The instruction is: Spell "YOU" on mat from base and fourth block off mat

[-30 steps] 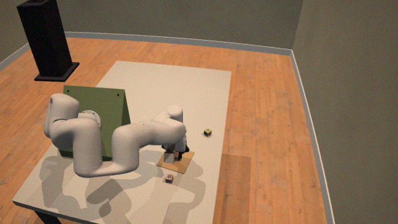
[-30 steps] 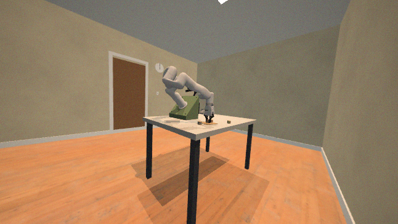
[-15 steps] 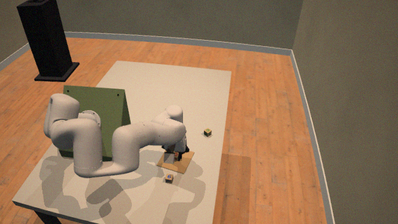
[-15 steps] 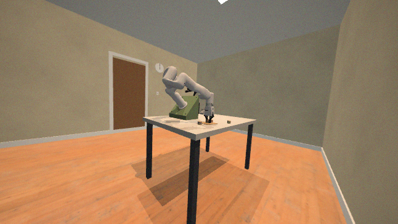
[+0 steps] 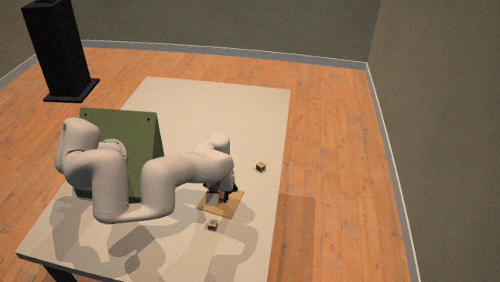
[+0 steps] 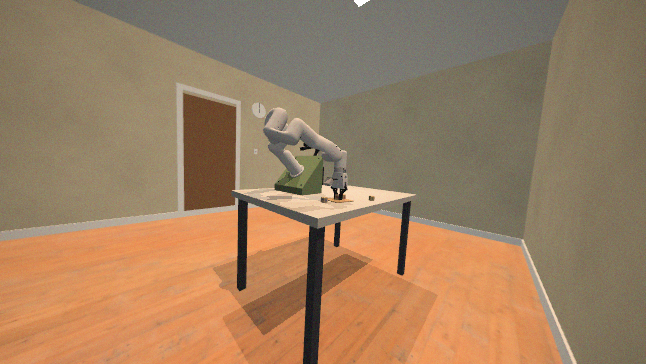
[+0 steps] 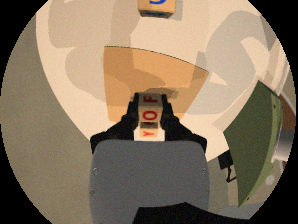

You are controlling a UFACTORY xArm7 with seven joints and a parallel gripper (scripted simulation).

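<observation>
My gripper [image 5: 221, 194] stands low over the tan mat [image 5: 220, 204] and is shut on a pale block with red letters [image 7: 149, 120]. In the wrist view I read a red "O" and a red "Y" between the fingers; I cannot tell whether they are on one block or two. I cannot tell whether the block rests on the mat [image 7: 153, 72]. A tan block with a blue letter lies on the table just off the mat's near edge. A green-topped block [image 5: 261, 166] lies off the mat to the far right; its letter is too small to read.
The green wedge base [image 5: 120, 149] holding the arm stands left of the mat and shows at the right of the wrist view [image 7: 260, 143]. The table's right edge runs close to the green-topped block. A black pedestal [image 5: 58, 50] stands on the floor, far off.
</observation>
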